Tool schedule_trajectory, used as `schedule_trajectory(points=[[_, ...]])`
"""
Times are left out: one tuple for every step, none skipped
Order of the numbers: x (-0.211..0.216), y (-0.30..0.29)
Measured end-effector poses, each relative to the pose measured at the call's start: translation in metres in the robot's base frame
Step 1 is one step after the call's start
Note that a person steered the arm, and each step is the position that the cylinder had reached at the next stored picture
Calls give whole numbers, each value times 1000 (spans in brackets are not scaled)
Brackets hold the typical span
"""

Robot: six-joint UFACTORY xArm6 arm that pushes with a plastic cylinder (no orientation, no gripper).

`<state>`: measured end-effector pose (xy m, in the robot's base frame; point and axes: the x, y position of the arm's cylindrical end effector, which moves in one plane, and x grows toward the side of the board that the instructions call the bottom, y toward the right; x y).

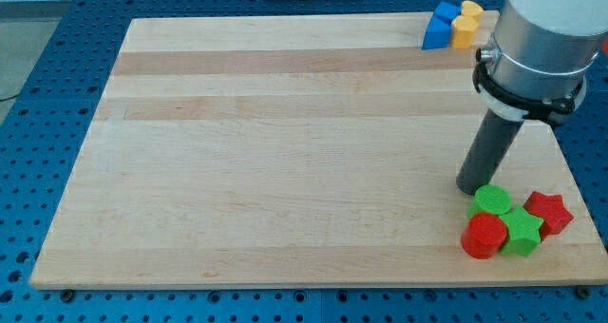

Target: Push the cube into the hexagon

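Note:
My tip (467, 186) rests on the board (285, 152) at the lower right, just left of and touching or nearly touching a green rounded block (492, 200). Below that lies a red rounded block (485, 236), a green star (522, 232) and a red star (549, 212), all packed together. At the view's top right corner a blue cube-like block (435, 30) sits with a second blue block (445, 11) behind it. Next to them are a yellow hexagon-like block (464, 31) and another yellow block (472, 9). My tip is far from that group.
The arm's grey and white wrist (541, 38) hangs over the board's right edge and hides part of it. The board lies on a blue perforated table (57, 95). The lower cluster sits close to the board's bottom right corner.

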<state>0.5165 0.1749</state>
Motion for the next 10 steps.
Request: schedule_trajectory(points=[[-23,-60],[-121,-78],[-204,-88],[-262,-100],[-312,-68],[-325,-40],[-325,-26],[-325,1],[-325,0],[-325,8]])
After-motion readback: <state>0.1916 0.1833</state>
